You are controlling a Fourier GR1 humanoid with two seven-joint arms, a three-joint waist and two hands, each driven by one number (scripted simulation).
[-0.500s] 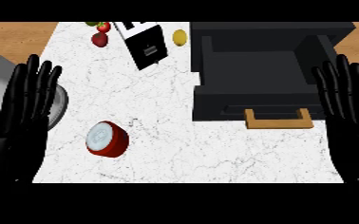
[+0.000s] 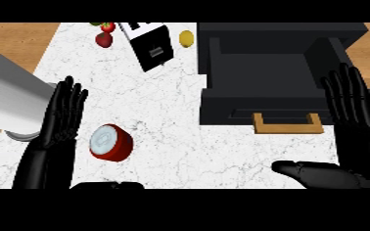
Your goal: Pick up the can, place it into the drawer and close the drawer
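Can (image 2: 110, 142) upright on the white marble counter (image 2: 173, 107), at about 8 o'clock in the head view, silver end up, red wall to the right. Not yet lifted.

Left robot hand (image 2: 63, 113) just beside the can at its 9 o'clock, fingers straight and apart, holding nothing; apparently placed for a sideways grasp. Contact with the can not evident.

Right robot hand (image 2: 350, 100) at 3 o'clock by the view's right edge, fingers straight and up, thumb low at about 5 o'clock; empty, at rest beside the drawer unit.

Drawer (image 2: 260, 73) black, pulled open at 1 to 2 o'clock, cavity showing nothing inside, ready to take the can. Tan handle (image 2: 287, 124) on its near face, within likely reach of the right robot hand for the closing push.

Well apart from the can at 11 to 12 o'clock: red fruit (image 2: 104, 39), yellow lemon (image 2: 186, 38), dark box (image 2: 150, 49). Grey curved object (image 2: 18, 98) at 9 o'clock, partly behind the left robot hand, identity unclear.

Judgement: task at its opening step; can to be grasped, carried across to 2 o'clock.
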